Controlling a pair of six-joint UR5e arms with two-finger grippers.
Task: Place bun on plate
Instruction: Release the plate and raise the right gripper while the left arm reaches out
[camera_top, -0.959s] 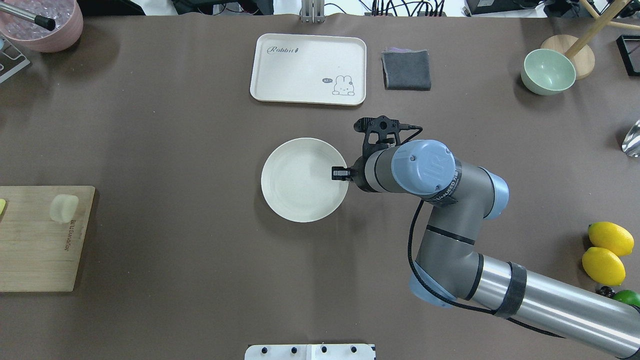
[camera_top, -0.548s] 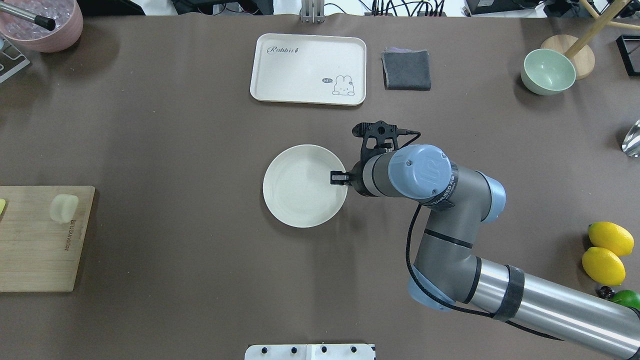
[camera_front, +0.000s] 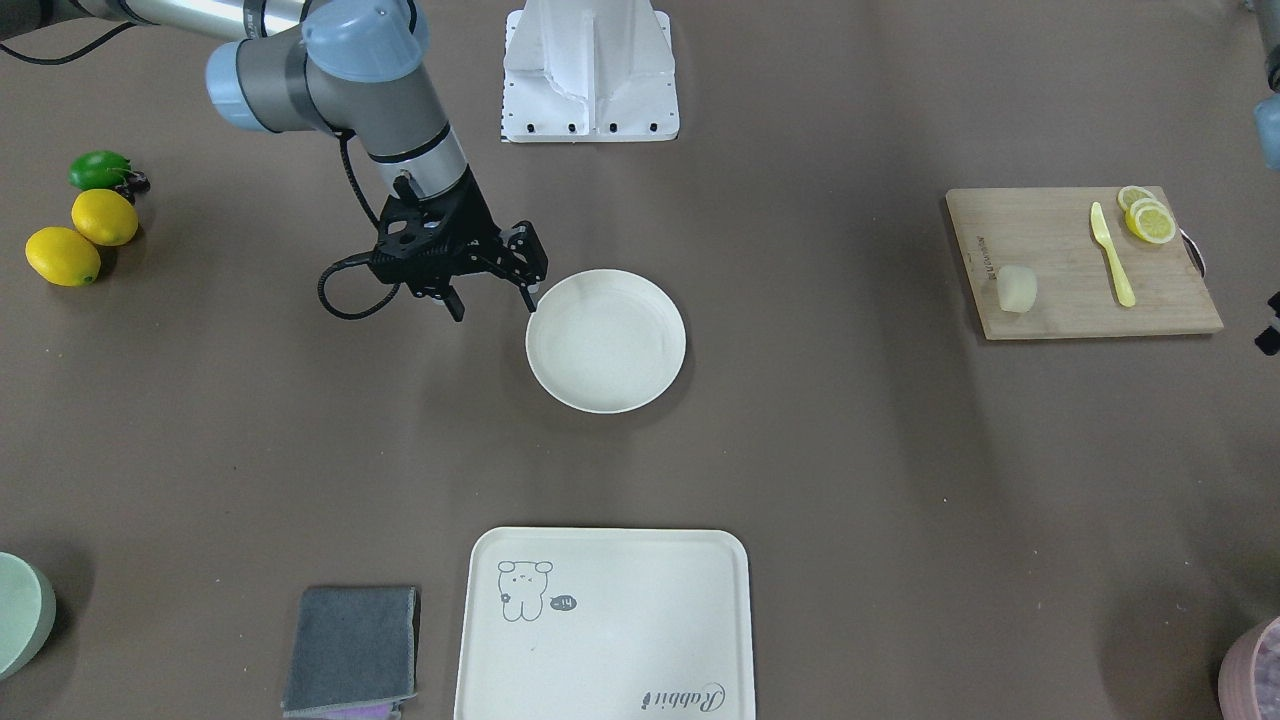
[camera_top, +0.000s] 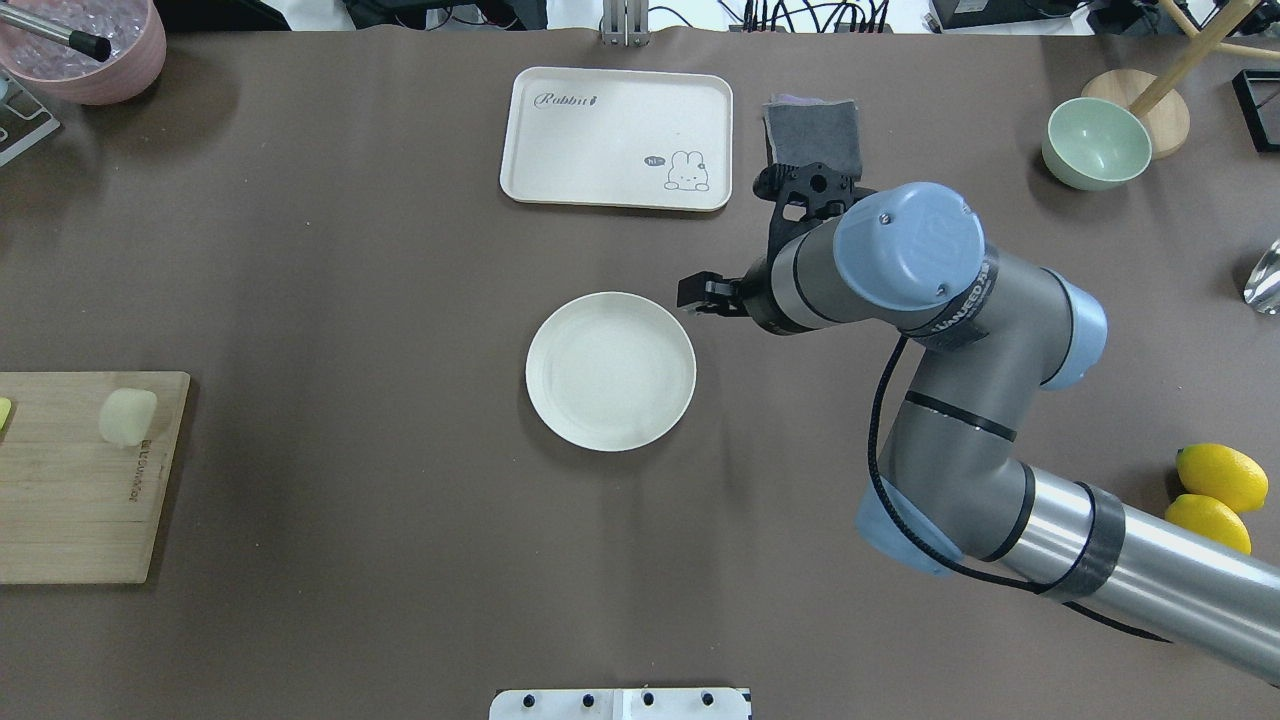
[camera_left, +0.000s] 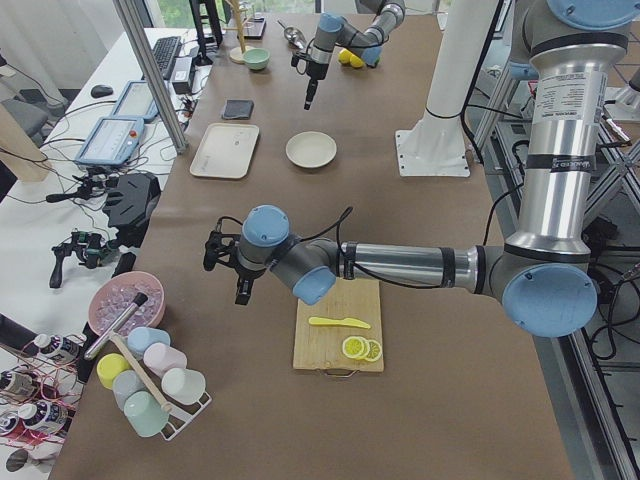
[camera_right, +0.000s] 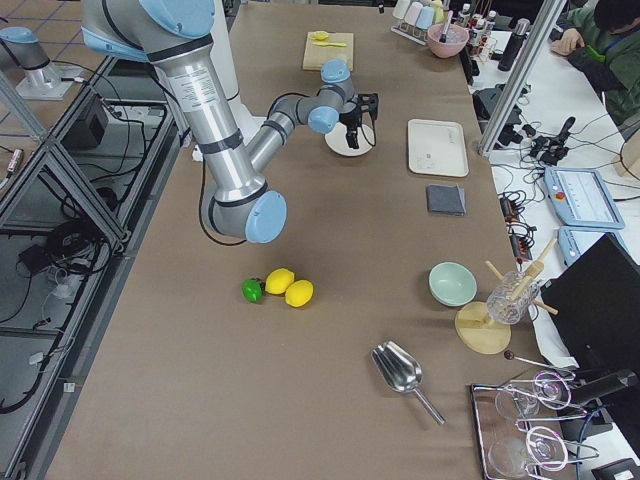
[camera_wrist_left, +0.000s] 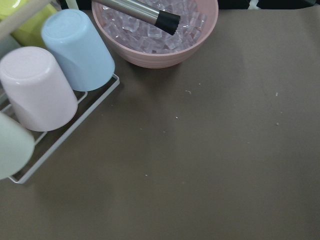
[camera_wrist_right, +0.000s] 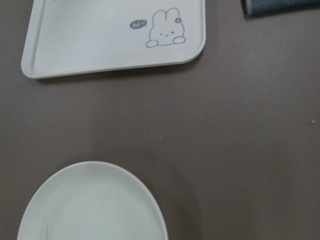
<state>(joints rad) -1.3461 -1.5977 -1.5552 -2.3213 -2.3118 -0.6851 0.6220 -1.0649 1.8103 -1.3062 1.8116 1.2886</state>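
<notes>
The round cream plate (camera_top: 610, 370) (camera_front: 606, 340) lies flat in the middle of the table with nothing on it. Its far rim (camera_wrist_right: 95, 200) shows low in the right wrist view. The pale bun (camera_top: 128, 415) (camera_front: 1017, 289) rests on the wooden cutting board (camera_top: 80, 480) at the table's left end. My right gripper (camera_top: 700, 295) (camera_front: 495, 300) hangs open and empty, raised just beyond the plate's far right rim and off it. My left gripper (camera_left: 243, 290) hovers beside the board. Its fingers are wide open and hold nothing.
A cream tray (camera_top: 617, 138) with a rabbit drawing and a grey cloth (camera_top: 812, 125) lie beyond the plate. Lemon slices (camera_front: 1145, 220) and a yellow knife (camera_front: 1112, 255) share the board. A pink ice bowl (camera_wrist_left: 160, 30) and a cup rack (camera_wrist_left: 45, 90) lie under the left wrist. Lemons (camera_top: 1220, 478) lie far right.
The right gripper, earlier shut on the plate's right rim, set the plate down, let go and moved up and away toward the far right. The plate now lies still.
</notes>
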